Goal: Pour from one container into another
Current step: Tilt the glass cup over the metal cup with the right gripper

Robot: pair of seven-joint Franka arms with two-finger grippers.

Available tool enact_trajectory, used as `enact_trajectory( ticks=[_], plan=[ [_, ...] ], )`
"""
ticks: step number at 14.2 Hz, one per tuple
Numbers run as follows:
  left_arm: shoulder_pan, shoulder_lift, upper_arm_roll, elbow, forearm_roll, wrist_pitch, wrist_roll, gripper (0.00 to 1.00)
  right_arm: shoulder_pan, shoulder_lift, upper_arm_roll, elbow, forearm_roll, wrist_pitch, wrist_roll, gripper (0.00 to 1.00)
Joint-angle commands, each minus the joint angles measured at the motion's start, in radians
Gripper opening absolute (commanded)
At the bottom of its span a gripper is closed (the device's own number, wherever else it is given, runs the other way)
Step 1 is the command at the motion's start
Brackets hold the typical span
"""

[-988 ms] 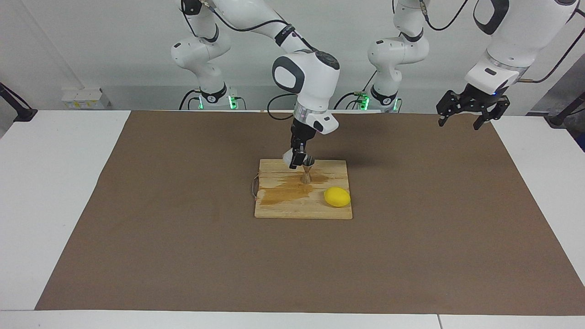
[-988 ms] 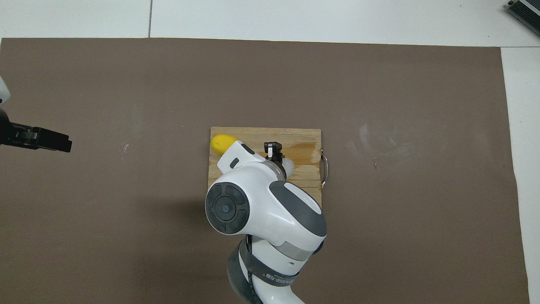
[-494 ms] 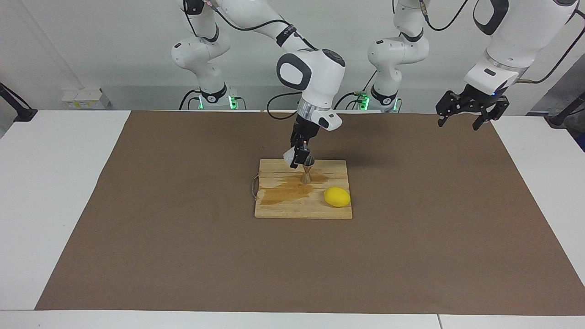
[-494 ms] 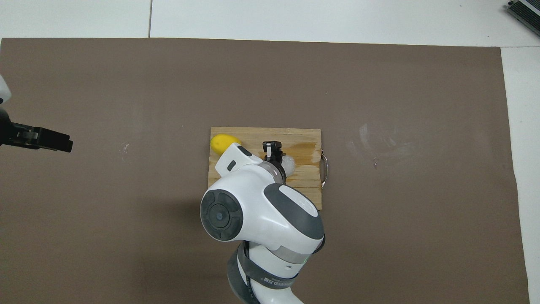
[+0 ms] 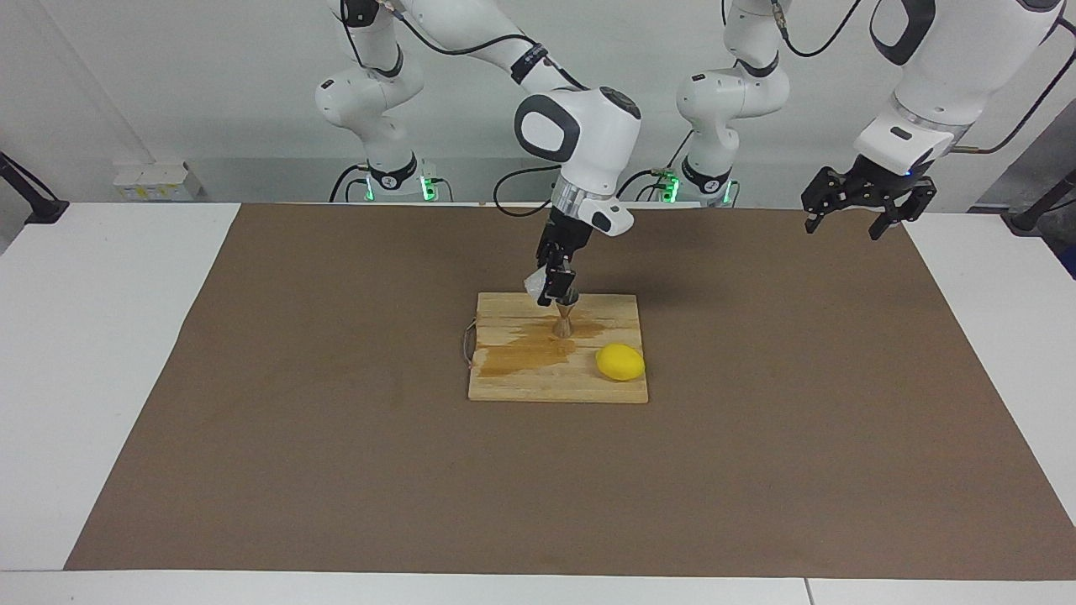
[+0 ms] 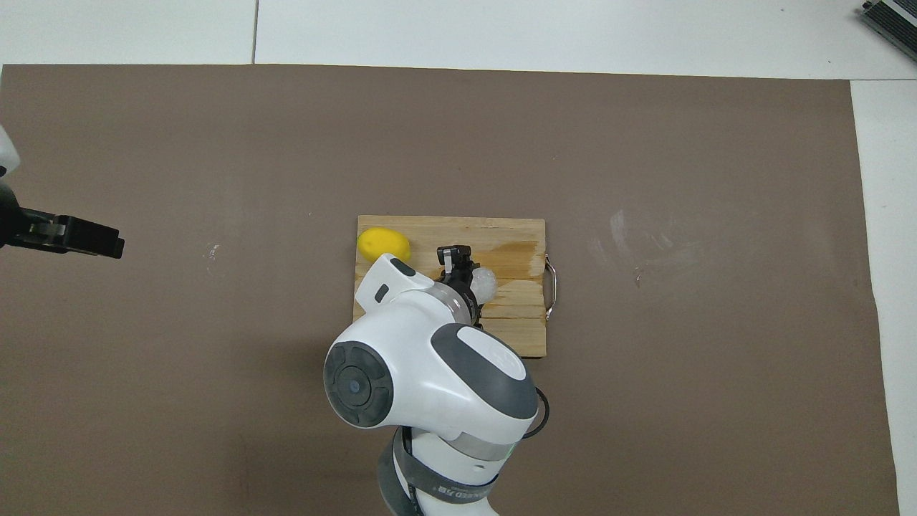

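Observation:
The small clear glass cup (image 5: 533,286) (image 6: 485,282) hangs tilted in my right gripper (image 5: 556,291) (image 6: 455,262), which is shut on it just above the steel jigger (image 5: 564,320). The jigger stands upright on the wooden board (image 5: 521,385) (image 6: 517,229), in a dark wet patch (image 5: 525,353). In the overhead view the right gripper hides the jigger. My left gripper (image 5: 845,228) (image 6: 100,244) waits open and empty in the air over the mat at the left arm's end of the table.
A yellow lemon (image 5: 620,362) (image 6: 383,244) lies on the board, farther from the robots than the jigger. The board has a metal handle (image 6: 550,289) on its edge toward the right arm's end. A brown mat (image 5: 336,437) covers the table.
The right arm's wrist has drawn back toward the robots, keeping the tilted cup just above the jigger and uncovering more of the lemon in the overhead view. The left arm has not moved.

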Motion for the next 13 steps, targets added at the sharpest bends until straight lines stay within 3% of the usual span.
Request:
enact_trajectory(
  ticks=[1,13],
  plan=[
    [-0.008,-0.008,0.005,-0.012,-0.004,-0.001,-0.013,1.00,0.001,-0.002,0.003,0.008,-0.031,-0.022,0.024,0.41],
    [-0.008,-0.006,0.005,-0.012,-0.010,0.001,-0.015,1.00,0.001,-0.005,0.006,0.003,-0.020,-0.023,0.032,0.40]
  ],
)
